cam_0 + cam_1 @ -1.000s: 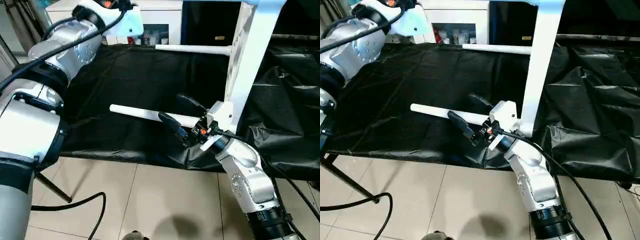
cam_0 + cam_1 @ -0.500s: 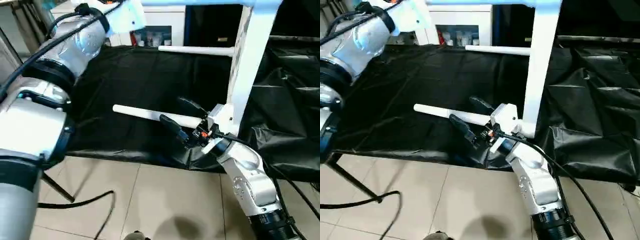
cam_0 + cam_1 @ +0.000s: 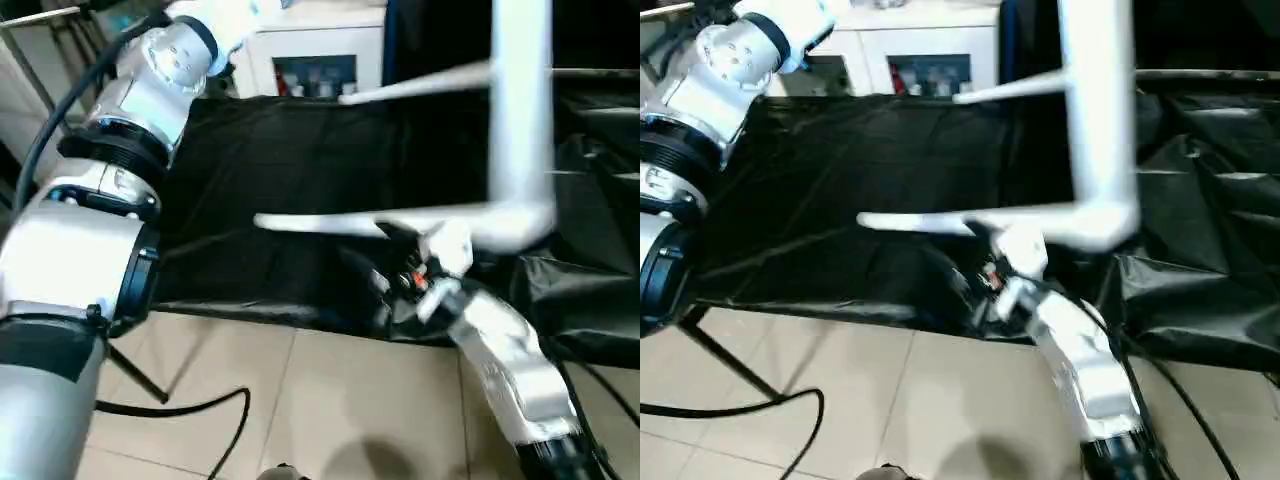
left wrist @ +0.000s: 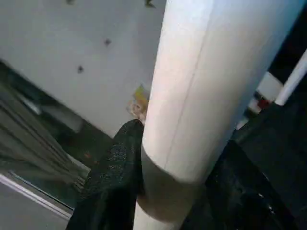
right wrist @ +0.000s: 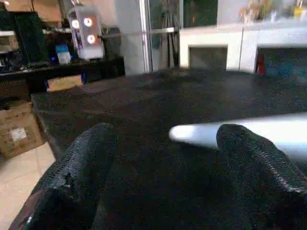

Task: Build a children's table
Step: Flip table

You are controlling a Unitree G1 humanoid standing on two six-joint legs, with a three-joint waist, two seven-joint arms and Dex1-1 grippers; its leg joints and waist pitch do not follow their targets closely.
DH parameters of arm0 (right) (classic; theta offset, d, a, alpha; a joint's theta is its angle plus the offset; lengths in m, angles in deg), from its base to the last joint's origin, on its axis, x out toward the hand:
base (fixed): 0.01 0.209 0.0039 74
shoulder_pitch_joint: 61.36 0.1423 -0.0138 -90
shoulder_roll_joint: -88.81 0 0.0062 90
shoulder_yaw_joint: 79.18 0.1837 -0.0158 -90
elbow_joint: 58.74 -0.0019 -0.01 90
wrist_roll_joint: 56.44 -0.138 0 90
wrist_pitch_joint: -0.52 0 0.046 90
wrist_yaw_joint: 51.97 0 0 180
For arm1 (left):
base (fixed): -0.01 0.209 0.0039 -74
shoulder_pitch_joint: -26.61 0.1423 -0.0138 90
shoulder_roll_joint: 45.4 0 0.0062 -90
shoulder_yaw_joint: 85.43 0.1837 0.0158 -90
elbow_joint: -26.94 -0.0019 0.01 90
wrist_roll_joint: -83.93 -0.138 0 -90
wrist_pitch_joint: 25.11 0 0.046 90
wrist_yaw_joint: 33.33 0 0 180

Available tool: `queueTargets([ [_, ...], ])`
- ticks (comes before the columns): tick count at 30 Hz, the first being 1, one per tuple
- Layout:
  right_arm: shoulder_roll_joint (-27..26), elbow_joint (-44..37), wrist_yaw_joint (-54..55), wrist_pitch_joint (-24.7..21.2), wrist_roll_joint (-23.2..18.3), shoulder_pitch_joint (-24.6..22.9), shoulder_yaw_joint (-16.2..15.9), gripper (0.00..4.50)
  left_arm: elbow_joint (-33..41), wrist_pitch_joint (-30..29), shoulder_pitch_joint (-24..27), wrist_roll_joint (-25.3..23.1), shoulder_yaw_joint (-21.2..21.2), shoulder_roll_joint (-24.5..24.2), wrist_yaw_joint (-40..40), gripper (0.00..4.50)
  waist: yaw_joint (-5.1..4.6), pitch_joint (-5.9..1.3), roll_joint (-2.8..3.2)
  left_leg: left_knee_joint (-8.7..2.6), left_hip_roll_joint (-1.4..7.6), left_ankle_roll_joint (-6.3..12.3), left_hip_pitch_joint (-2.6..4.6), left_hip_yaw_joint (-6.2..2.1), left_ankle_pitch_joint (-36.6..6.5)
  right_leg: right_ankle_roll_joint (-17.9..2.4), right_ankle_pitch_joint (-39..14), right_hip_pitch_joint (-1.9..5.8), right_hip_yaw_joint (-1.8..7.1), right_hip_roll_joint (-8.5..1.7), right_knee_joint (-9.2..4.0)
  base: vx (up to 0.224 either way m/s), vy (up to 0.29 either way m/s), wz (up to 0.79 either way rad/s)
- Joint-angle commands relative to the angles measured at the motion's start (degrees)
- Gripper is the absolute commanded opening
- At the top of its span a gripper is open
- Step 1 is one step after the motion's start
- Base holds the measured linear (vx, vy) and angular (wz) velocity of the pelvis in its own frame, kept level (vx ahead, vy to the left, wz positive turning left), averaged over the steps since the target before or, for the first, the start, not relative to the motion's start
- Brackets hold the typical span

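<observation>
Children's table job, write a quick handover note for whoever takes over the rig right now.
Left gripper: closed around a white tube leg, fingers on both sides of it.
Right gripper: open, holding nothing; one finger lies against the near leg, toward its attached end.
The table's things: the tabletop stands on edge over the black sheet, lifted. Two legs jut from it toward the robot's left, the near one and a far one.
Done: at least these two legs look fitted.
Left: I cannot tell about the other legs; check them, then set the table upright.
</observation>
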Motion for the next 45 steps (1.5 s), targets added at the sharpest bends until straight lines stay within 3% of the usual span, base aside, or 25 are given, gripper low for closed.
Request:
queueTargets([
  [1, -0.25, 0.4, 1.13, -0.35, -0.53, 0.36, 1.55, 3.91, -1.02, -3.5, 1.77, 8.29, -5.94, 1.05, 1.08, 1.64, -0.14, -4.11, -2.29, -3.98, 2.94, 5.02, 0.47, -1.24, -7.64, -9.17, -17.46, 3.39, 2.27, -4.27, -4.49, 0.0, 0.0, 0.0],
  [5, -0.8, 3.13, 6.56, -1.16, 0.42, 0.61, 5.01, 4.28, 0.69, -5.04, 2.26, 9.17, -7.12, 1.31, 1.44, 1.64, -0.27, -4.3, -2.36, -3.96, 3.09, 5.2, 0.61, -1.12, -7.28, -10.05, -14.89, 3.11, 2.29, -4.26, -4.36, 0.0, 0.0, 0.0],
  [6, -1.89, 5.0, 11.03, -1.88, -0.54, 0.93, 8.83, 4.39, 2.26, -5.88, 3.12, 9.76, -7.77, 1.45, 1.44, 1.64, -0.22, -4.42, -2.66, -3.86, 3.06, 5.33, 0.6, -1.04, -6.73, -10.34, -13.64, 3.17, 2.25, -4.36, -4.14, 0.0, 0.0, 0.0],
  [8, -2.61, 6.0, 13.14, -1.73, -1.94, 1.22, 11.3, 4.46, 3.43, -6.34, 3.87, 10.21, -8.1, 1.61, 1.54, 1.64, -0.26, -4.45, -2.62, -3.88, 3.19, 5.69, 0.65, -0.99, -6.52, -10.83, -12.8, 3.05, 2.19, -4.5, -4.14, 0.0, 0.0, 0.0],
  [10, -2.93, 6.59, 14.01, -1.55, -3.0, 1.67, 12.64, 4.5, 4.36, -6.73, 4.44, 10.62, -8.23, 1.76, 1.61, 1.64, -0.21, -4.72, -3.0, -3.77, 3.28, 6.5, 0.64, -0.91, -5.09, -11.49, -9.49, 3.17, 1.99, -4.55, -3.66, 0.0, 0.0, 0.0],
  [11, -2.9, 7.48, 14.48, -1.01, -3.56, 2.67, 13.57, 4.5, 5.34, -6.85, 5.12, 10.6, -7.94, 1.82, 1.67, 1.64, -0.26, -4.67, -3.58, -3.74, 3.29, 6.9, 0.65, -0.76, -4.82, -11.66, -8.81, 3.03, 1.94, -4.5, -3.69, 0.0, 0.0, 0.0],
  [12, -2.81, 8.52, 14.79, -0.38, -3.89, 3.82, 14.34, 4.5, 6.34, -7.36, 5.74, 10.91, -7.89, 1.92, 1.77, 1.64, -0.31, -4.66, -3.38, -3.73, 3.32, 7.3, 0.47, -0.78, -4.35, -12.41, -8.03, 3.17, 1.81, -4.76, -3.34, 0.0, 0.0, 0.0],
  [13, -2.66, 9.68, 15.12, 0.36, -3.9, 5.04, 14.9, 4.5, 7.06, -7.77, 6.21, 11.13, -7.91, 1.97, 1.75, 1.64, -0.45, -4.55, -3.29, -3.75, 3.3, 7.36, 0.4, -0.76, -4.45, -12.45, -8.48, 3.09, 1.73, -4.75, -3.48, 0.0, 0.0, 0.0],
  [15, -2.75, 11.55, 14.68, 1.18, -4.38, 7.05, 15.57, 4.5, 8.05, -8.22, 6.86, 11.19, -7.88, 1.91, 1.81, 1.64, -0.65, -4.5, -3.77, -3.72, 3.25, 7.61, 0.49, -0.51, -4.9, -12.46, -9.02, 3.21, 1.67, -4.85, -3.42, 0.0, 0.0, 0.0],
  [17, -2.9, 16.47, 10.26, 3.05, -5.34, 12.03, 15.82, 4.5, 9.72, -9.19, 7.93, 11.25, -7.97, 1.76, 1.97, 1.64, -0.66, -4.45, -3.81, -3.73, 3.28, 7.63, 0.57, -0.38, -5.26, -12.3, -10.13, 3.13, 1.65, -4.94, -3.59, 0.0, 0.0, 0.0],
  [18, -2.82, 17.39, 8.78, 3.54, -5.24, 12.91, 15.46, 4.5, 10.21, -9.45, 8.16, 11.3, -7.96, 1.74, 2.01, 1.64, -0.84, -4.39, -4.06, -3.75, 3.25, 7.72, 0.33, -0.39, -5.17, -12.3, -9.99, 3.35, 1.6, -4.92, -3.43, 0.0, 0.0, 0.0],
  [20, -2.79, 19.14, 6.83, 4.35, -5.17, 14.45, 14.97, 4.5, 10.55, -9.64, 8.32, 11.32, -7.92, 1.71, 2.0, 1.64, -0.82, -4.5, -4.07, -3.64, 3.35, 8.1, 0.44, -0.34, -4.21, -12.42, -8.49, 3.23, 1.65, -4.88, -3.23, 0.0, 0.0, 0.0],
  [21, -2.79, 23.5, 5.06, 6.27, -4.55, 17.92, 14.6, 4.5, 11.72, -10.31, 8.85, 11.59, -7.65, 1.65, 1.98, 1.64, -0.82, -4.54, -4.13, -3.61, 3.38, 8.28, 0.49, -0.28, -3.92, -12.85, -7.67, 3.17, 1.64, -4.89, -3.15, 0.0, 0.0, 0.0],
  [25, -2.88, 32.2, 5.11, 8.69, -3.88, 24.57, 15.53, 4.5, 13.24, -11.2, 9.56, 11.76, -7.5, 1.86, 1.89, 1.64, -1.06, -4.63, -4.4, -3.52, 3.32, 7.97, 0.49, -0.15, -3.09, -14.12, -6.16, 3.34, 1.57, -4.86, -2.83, 0.0, 0.0, 0.0],
  [26, -2.87, 33.93, 5.1, 9.21, -3.69, 25.85, 15.78, 4.32, 13.61, -11.4, 9.73, 11.78, -7.46, 1.91, 1.84, 1.64, -1.01, -4.62, -4.31, -3.48, 3.34, 8.04, 0.57, -0.1, -2.84, -14.22, -6.0, 3.25, 1.61, -4.82, -2.82, 0.0, 0.0, 0.0],
  [27, -3.03, 35.54, 4.97, 9.48, -3.83, 27.16, 16.23, 4.21, 14.04, -11.59, 9.94, 11.84, -7.46, 1.91, 1.78, 1.64, -0.99, -4.67, -4.95, -3.42, 3.33, 8.29, 0.48, -0.02, -2.07, -14.47, -5.07, 3.44, 1.64, -4.91, -2.57, 0.0, 0.0, 0.0],
  [29, -3.24, 36.85, 4.06, 9.9, -4.2, 28.15, 16.7, 4.11, 14.67, -11.91, 10.24, 11.87, -7.46, 1.8, 1.71, 1.64, -0.86, -4.64, -4.58, -3.41, 3.5, 8.5, 0.6, -0.04, -1.58, -14.65, -4.94, 3.28, 1.63, -4.9, -2.57, 0.0, 0.0, 0.0],
  [35, -3.47, 42.04, 2.73, 13.57, -4.43, 30.78, 17.76, 3.59, 16.26, -12.87, 11.04, 12.05, -7.51, 1.12, 1.4, 1.63, -0.96, -4.55, -5.15, -3.44, 3.54, 8.21, 0.76, 0.13, -2.25, -15.57, -3.54, 3.36, 1.61, -4.83, -2.36, 0.0, 0.0, 0.0],
  [41, -3.81, 41.12, 0.22, 15.88, -4.64, 30.41, 17.9, 3.08, 17.16, -13.05, 12.05, 11.99, -7.62, 0.68, 1.09, 1.63, -0.95, -4.59, -4.9, -3.37, 3.63, 8.55, 0.76, 0.09, -1.54, -15.78, -2.24, 3.41, 1.61, -4.77, -2.17, 0.0, 0.0, 0.0],
  [45, -3.41, 41.04, -0.54, 16.82, -4.64, 30.99, 18.23, 2.69, 17.11, -12.86, 12.22, 12.23, -7.43, 0.57, 0.87, 1.61, -0.88, -4.58, -5.05, -3.34, 3.58, 8.67, 0.78, 0.16, -1.71, -15.94, -2.48, 3.44, 1.61, -4.75, -2.2, 0.0, 0.0, 0.0],
])
